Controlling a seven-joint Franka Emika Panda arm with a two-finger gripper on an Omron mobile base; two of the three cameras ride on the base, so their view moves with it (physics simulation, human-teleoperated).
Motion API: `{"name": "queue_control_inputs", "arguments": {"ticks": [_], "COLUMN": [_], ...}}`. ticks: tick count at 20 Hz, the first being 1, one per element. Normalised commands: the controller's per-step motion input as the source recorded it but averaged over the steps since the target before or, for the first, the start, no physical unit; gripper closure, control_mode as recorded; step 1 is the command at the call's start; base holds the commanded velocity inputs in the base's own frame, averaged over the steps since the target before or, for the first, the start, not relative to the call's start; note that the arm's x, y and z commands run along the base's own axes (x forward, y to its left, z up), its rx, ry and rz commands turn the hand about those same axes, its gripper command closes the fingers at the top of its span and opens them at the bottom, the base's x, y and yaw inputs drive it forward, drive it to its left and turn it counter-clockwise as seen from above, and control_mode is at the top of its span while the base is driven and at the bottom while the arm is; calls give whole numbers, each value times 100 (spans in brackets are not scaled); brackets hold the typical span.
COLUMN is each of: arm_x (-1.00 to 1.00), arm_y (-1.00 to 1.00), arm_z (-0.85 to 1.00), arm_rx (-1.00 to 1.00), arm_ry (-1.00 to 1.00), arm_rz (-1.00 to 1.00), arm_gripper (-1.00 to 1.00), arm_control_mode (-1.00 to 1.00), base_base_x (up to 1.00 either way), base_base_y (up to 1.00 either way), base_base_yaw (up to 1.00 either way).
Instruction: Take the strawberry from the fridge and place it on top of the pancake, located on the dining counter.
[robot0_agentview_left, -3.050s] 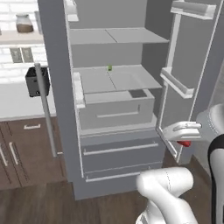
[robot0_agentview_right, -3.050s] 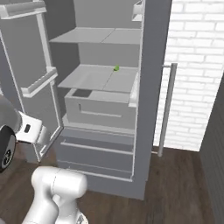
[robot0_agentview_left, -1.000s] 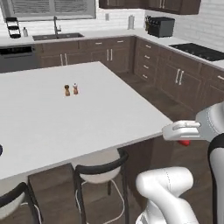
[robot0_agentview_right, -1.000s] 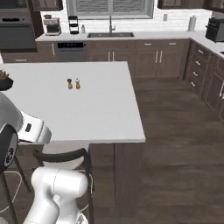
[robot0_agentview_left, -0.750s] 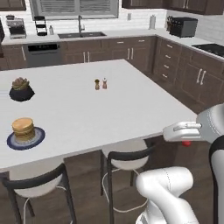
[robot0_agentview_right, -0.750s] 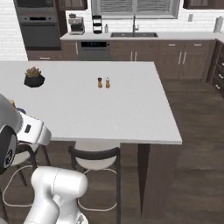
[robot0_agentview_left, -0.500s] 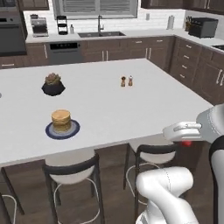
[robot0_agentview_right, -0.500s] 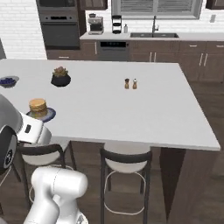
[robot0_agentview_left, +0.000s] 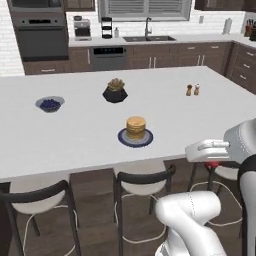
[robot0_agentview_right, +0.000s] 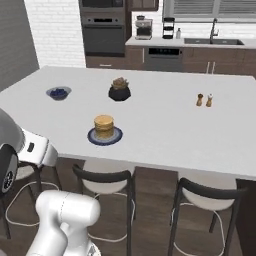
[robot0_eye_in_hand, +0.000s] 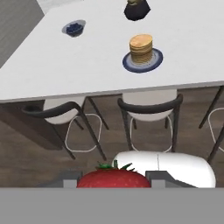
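My gripper hangs off the near edge of the dining counter, to the right of the pancake and lower than the countertop. It is shut on the strawberry, which shows red with green leaves between the fingertips in the hand view and as a red spot under the white hand. The pancake stack sits on a dark blue plate near the counter's front edge, ahead of the hand. The fridge is out of view.
A grey bowl of blueberries, a black pot with a succulent and two small shakers stand further back on the counter. Dark-framed chairs with white seats are tucked under the near edge, just below and beside the hand.
The base has driven away from the fridge and along the dining counter, so the whole picture has shifted and the pancake has come to the middle. The gripper stays shut on the strawberry.
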Motion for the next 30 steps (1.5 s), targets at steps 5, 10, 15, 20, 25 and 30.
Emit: {"name": "queue_control_inputs", "arguments": {"ticks": [5,10,15,20,25,30], "arm_x": [0,0,0,0,96,90], "arm_y": [0,0,0,0,-10,0], "arm_z": [0,0,0,0,-1,-14], "arm_rx": [0,0,0,0,0,0], "arm_ry": [0,0,0,0,28,43], "arm_rz": [0,0,0,0,0,-2], "arm_gripper": [100,100,100,100,100,100], "arm_control_mode": [100,100,100,100,-100,-100], "base_base_x": [51,69,86,72,0,0], "base_base_y": [31,-14,-4,0,0,0], "base_base_yaw": [5,0,0,0,0,0]}}
